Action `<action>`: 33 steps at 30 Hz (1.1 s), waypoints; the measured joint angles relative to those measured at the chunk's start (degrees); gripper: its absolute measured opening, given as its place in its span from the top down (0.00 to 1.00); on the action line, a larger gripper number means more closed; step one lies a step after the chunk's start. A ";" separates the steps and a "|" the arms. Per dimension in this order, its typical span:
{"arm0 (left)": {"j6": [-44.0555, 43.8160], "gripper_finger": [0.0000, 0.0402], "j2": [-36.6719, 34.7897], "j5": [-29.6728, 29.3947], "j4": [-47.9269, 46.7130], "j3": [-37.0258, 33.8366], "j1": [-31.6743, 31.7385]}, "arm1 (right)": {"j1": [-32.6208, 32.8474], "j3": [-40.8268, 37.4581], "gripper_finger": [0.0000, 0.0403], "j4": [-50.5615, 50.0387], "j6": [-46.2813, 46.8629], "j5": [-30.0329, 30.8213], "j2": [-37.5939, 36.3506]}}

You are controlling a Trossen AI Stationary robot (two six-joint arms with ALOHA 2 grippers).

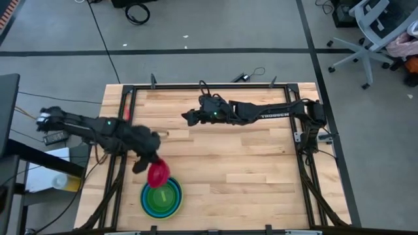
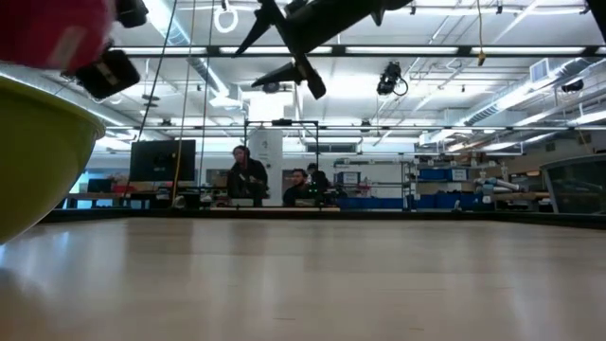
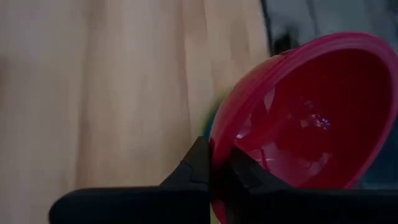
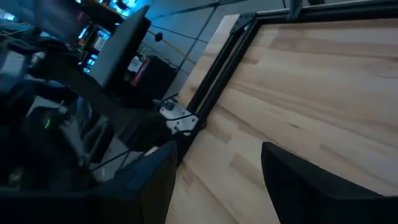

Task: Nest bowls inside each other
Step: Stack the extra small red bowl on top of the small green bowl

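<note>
A nested stack of bowls [image 1: 161, 198] rests on the table near its front edge, left of the middle. The large yellow-green bowl [image 2: 38, 152] is outermost, with blue rings and a bright green bowl [image 1: 160, 194] inside. The small magenta-pink bowl [image 1: 158, 173] hangs tilted just over the stack's far rim, with my left gripper [image 1: 147, 166] shut on it. My right gripper [image 1: 188, 118] hovers open with nothing in it, high over the table's far middle. My left gripper holds the magenta-pink bowl by its rim [image 3: 217, 140]. One finger [image 3: 249, 171] is inside the bowl and the other finger [image 3: 191, 168] is outside. The fingers slant down from the table's left. The bowl is lifted clear and tilted.
Bare wooden tabletop [image 1: 248, 170] stretches to the right of the stack. A black frame [image 1: 196, 87] borders the table. People sit at desks [image 2: 248, 180] in the room beyond the far edge.
</note>
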 joint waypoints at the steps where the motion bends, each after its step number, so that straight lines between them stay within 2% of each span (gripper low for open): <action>1: -0.17 0.97 1.20 -0.43 -0.96 -0.03 -2.25 | -0.30 0.00 0.41 -0.31 -0.01 0.01 0.00; 6: -2.68 0.97 8.50 -1.24 -1.28 -0.19 -9.91 | -1.42 -0.07 0.41 -1.75 0.26 0.59 0.00; 11: -6.71 0.97 14.71 -1.94 -0.29 1.52 -14.02 | -2.03 -0.10 0.41 -3.24 -0.87 -0.44 0.00; 21: -13.86 0.95 21.31 -4.61 -0.67 6.67 -18.92 | -2.08 -0.11 0.39 -6.71 -7.32 -8.29 0.00; 24: -15.60 0.89 23.04 -4.71 -0.48 8.37 -20.05 | -1.98 -0.11 0.37 -6.94 -8.44 -10.93 0.00; 28: -19.61 0.77 24.83 -6.85 -3.28 10.83 -20.53 | -1.98 -0.11 0.34 -6.95 -9.07 -14.40 -0.07; 33: -23.50 0.61 25.25 -8.48 -5.68 13.56 -19.99 | -1.98 -0.15 0.34 -7.88 -11.58 -15.68 -1.60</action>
